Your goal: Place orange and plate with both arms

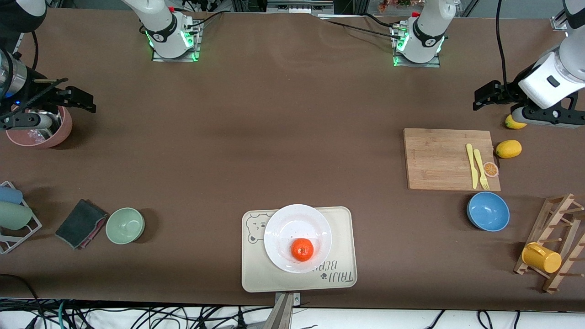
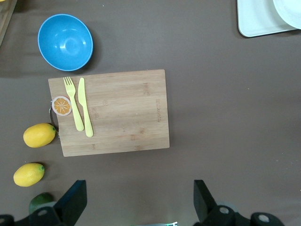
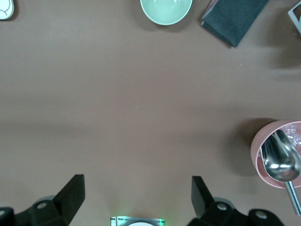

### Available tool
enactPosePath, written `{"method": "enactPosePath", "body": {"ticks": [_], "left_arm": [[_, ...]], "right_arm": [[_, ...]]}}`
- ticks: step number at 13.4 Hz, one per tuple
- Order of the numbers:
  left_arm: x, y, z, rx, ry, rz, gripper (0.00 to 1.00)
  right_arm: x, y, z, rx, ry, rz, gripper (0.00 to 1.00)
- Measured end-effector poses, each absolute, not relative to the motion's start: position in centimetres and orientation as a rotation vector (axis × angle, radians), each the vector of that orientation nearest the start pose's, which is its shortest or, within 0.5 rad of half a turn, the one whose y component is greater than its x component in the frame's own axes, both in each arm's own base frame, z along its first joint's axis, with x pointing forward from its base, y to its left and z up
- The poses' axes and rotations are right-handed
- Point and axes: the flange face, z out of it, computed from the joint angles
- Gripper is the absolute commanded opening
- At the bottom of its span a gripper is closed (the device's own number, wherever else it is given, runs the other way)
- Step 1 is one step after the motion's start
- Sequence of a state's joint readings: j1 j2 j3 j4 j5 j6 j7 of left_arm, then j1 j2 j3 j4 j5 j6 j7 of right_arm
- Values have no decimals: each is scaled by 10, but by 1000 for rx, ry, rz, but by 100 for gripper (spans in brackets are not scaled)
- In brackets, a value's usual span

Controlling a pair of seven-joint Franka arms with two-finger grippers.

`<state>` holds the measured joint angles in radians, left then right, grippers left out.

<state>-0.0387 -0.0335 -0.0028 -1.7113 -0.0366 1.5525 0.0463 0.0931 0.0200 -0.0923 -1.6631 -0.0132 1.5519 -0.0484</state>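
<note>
On the white plate [image 1: 298, 237], toward its front-camera edge, the orange [image 1: 302, 249] is sitting; the plate is lying on the beige bear tray [image 1: 338, 246]. The left end effector [image 1: 485, 95] is hovering wide open and empty near the cutting board [image 1: 450, 158]. The right end effector [image 1: 75, 98] is hovering wide open and empty beside the pink bowl [image 1: 39, 132].

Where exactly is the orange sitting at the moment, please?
In the front view, the orange rests on the white plate, toward the plate's edge nearest the camera. The plate sits on the beige bear tray at the table's near edge; neither gripper is near it.
</note>
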Motion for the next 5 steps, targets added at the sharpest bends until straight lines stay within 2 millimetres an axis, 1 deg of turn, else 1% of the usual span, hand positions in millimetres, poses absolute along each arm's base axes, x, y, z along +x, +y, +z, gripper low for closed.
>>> {"method": "enactPosePath", "body": {"ticks": [2,5], "left_arm": [[536,-26,575,-3169,137,200,100],[536,-26,575,-3169,137,200,100]], "right_arm": [[554,-1,577,-3157,-81,183,100],[554,-1,579,-3162,-35,187,100]]}}
